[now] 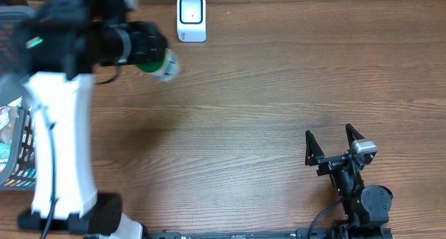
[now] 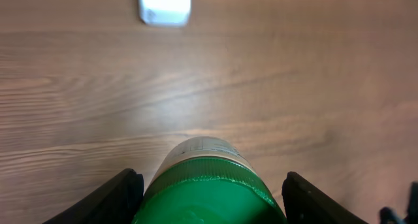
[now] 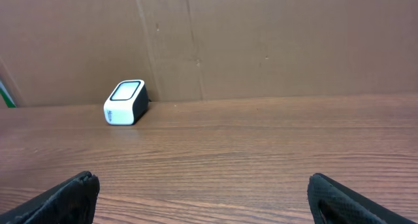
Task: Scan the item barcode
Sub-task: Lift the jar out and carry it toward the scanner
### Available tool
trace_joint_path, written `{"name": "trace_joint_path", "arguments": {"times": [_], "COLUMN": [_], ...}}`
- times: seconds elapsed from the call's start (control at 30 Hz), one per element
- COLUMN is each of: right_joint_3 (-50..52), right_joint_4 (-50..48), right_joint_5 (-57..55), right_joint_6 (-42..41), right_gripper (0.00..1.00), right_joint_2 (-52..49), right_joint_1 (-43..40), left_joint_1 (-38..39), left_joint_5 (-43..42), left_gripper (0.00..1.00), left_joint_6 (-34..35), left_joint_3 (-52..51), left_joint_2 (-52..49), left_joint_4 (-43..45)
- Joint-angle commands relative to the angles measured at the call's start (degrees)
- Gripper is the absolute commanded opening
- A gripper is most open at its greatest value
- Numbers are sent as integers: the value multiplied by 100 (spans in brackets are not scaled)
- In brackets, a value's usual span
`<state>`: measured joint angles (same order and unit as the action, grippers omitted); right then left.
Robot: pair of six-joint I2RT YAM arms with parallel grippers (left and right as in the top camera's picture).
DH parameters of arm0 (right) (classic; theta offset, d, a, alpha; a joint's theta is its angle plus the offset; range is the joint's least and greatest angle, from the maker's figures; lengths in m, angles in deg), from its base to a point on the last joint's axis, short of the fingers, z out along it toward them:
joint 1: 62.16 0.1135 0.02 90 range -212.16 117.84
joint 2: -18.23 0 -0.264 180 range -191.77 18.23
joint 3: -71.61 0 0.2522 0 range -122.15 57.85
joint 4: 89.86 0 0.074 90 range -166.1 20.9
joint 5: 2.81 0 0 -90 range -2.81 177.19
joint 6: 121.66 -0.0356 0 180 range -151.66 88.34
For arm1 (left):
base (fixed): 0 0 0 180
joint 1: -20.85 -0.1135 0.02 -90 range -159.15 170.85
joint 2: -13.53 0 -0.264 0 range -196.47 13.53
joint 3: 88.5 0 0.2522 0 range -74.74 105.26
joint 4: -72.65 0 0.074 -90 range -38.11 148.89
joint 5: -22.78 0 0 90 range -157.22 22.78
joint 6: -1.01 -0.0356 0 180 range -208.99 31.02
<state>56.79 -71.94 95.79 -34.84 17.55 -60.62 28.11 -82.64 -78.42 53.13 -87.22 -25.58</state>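
My left claw point(image 2: 212, 204) holds the green bottle point(image 2: 202, 160), axis pointing up-frame; scanner point(image 2: 164, 5) is upper left, well below. Right claw point(image 1: 333, 138) wide, well apart.

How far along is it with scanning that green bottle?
Done: the left gripper has the green bottle in its grip. In hand: the bottle is still well away from the white scanner, not yet over its window. Left: showing the barcode to the scanner. The right gripper rests open, empty.
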Motion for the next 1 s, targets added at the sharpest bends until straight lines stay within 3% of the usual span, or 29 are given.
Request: {"name": "trace_joint_path", "arguments": {"times": [0.0,0.53,0.97], "right_joint_3": [61,61,61], "right_joint_4": [-22,-22,-22], "right_joint_5": [2,2,2], "right_joint_6": [4,4,4], "right_gripper": [100,100,100], "right_joint_2": [52,52,52], "right_joint_1": [-13,-13,-13], "left_joint_1": [431,1875,2570], "left_joint_5": [291,433,1108], "left_gripper": [54,51,52], "left_joint_6": [-118,-136,76], "left_joint_3": [44,44,42], "left_joint_2": [-503,-3056,-3416], "left_joint_4": [24,501,1027]}}
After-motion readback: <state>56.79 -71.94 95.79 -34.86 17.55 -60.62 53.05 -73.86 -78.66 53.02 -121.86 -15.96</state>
